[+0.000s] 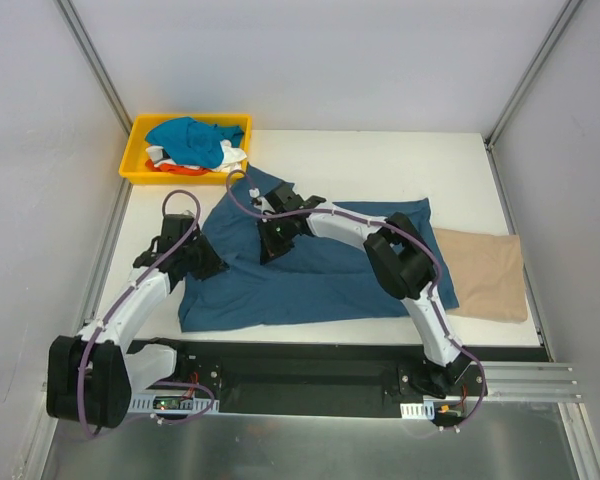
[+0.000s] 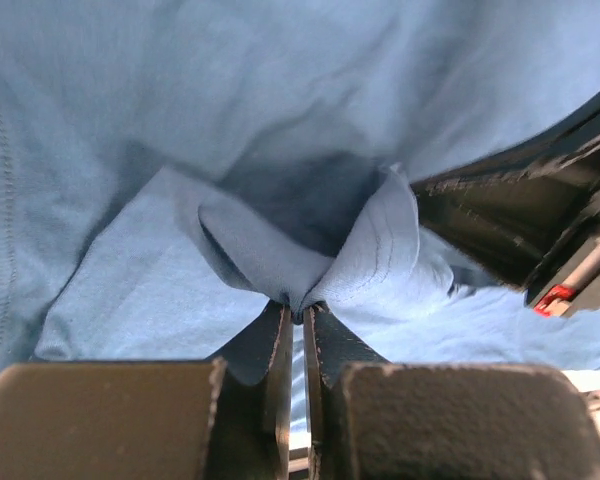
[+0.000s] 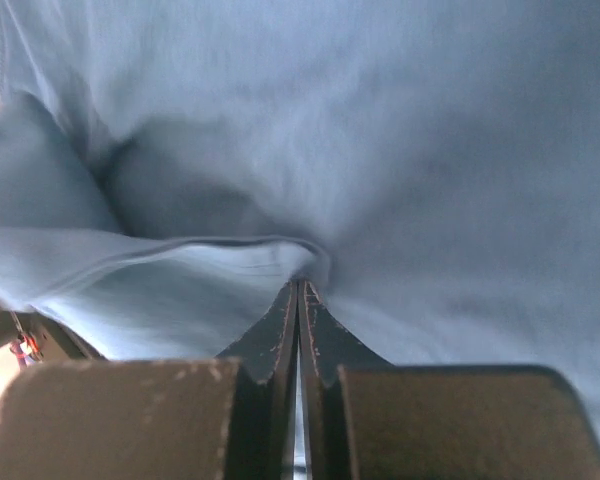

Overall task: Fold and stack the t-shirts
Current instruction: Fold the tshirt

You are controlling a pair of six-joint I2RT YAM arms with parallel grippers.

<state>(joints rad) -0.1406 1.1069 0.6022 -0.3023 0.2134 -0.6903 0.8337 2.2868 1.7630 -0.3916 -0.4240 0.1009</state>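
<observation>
A large dark teal-blue t-shirt (image 1: 320,275) lies spread across the middle of the table. My left gripper (image 1: 206,262) is raised over its left edge. In the left wrist view that gripper (image 2: 298,312) is shut on a bunched pinch of the blue cloth (image 2: 280,120). My right gripper (image 1: 269,248) sits on the upper middle of the same shirt. The right wrist view shows this gripper (image 3: 300,286) shut on a fold of the cloth (image 3: 380,130). A tan-beige t-shirt (image 1: 485,272) lies folded flat at the right.
A yellow tray (image 1: 136,160) stands at the back left. It holds a heap of shirts, bright blue (image 1: 190,140), white (image 1: 232,158) and orange-red (image 1: 180,168). Grey walls and metal rails close in both sides. The right arm's black body (image 2: 540,220) shows close by in the left wrist view.
</observation>
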